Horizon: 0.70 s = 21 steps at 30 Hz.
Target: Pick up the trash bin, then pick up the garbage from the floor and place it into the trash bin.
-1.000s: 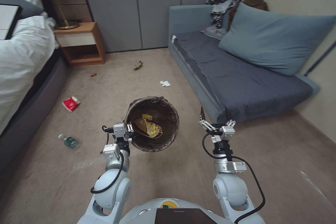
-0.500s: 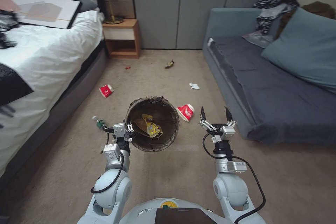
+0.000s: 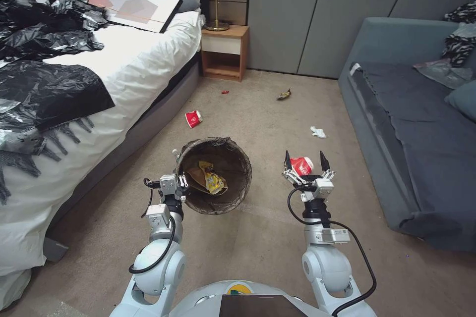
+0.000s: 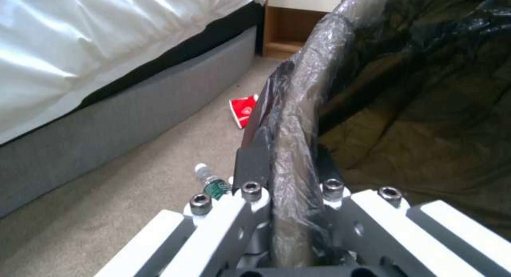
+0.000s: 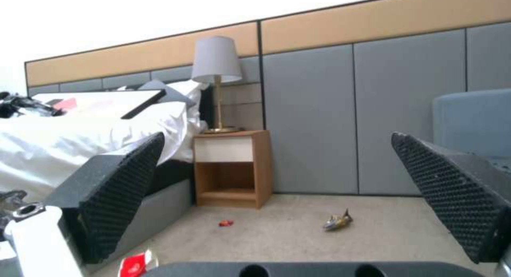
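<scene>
White-shelled arms with rounded joints; black cables loop behind each gripper. Left gripper (image 3: pixel 181 182): hex-socket screws. Right gripper (image 3: pixel 303 162): black dimpled pads (image 5: pixel 125 189). Yellow torso marking.

Trash bin (image 3: pixel 214 176) left of cup (image 3: pixel 301 165); bed (image 3: pixel 99 89) farther left.

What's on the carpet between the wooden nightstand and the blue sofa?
In the head view, a small yellow-brown wrapper lies on the floor between the nightstand and the sofa.
</scene>
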Tool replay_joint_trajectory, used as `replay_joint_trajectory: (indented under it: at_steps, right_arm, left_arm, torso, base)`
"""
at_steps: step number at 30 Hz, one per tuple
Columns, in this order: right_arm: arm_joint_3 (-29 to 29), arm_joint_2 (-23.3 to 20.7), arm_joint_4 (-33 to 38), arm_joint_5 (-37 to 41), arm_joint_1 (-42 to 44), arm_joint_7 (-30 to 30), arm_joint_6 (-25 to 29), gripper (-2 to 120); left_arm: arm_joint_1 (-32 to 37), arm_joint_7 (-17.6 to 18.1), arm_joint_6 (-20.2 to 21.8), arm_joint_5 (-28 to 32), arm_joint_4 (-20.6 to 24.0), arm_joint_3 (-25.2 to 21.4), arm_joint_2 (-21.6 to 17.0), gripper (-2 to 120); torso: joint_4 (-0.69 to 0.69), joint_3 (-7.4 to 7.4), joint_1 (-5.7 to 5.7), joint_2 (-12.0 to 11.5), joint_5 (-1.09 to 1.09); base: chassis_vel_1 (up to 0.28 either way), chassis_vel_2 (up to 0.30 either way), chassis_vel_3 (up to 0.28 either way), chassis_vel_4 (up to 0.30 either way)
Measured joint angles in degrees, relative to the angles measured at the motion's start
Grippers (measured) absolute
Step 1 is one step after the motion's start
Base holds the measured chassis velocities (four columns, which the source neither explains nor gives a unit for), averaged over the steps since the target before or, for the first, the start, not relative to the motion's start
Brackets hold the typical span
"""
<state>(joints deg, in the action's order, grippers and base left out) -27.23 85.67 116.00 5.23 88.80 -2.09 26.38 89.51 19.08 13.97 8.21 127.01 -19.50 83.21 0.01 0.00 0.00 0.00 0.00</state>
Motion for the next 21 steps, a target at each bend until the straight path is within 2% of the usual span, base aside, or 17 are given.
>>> replay_joint_trajectory:
  at_steps: [4,21]
  right_arm:
    - [-0.29,0.13,0.01,0.02,-0.08,-0.01,0.0,100]
    - [-0.74,0.39,-0.28,0.52,-0.2,-0.24,0.02,100]
  left_arm:
    - [-0.05,-0.12,-0.01,0.12,-0.02,0.27,0.0,3]
    - [-0.26,-0.37,-0.01,0.28,-0.28,0.41,-0.1,3]
  torso:
    - [-0.03,0.0,0.0,0.0,0.0]
    - [-0.01,0.0,0.0,0.0,0.0]
  base:
    - [0.0,0.0,0.0,0.0]
    - [0.0,0.0,0.0,0.0]
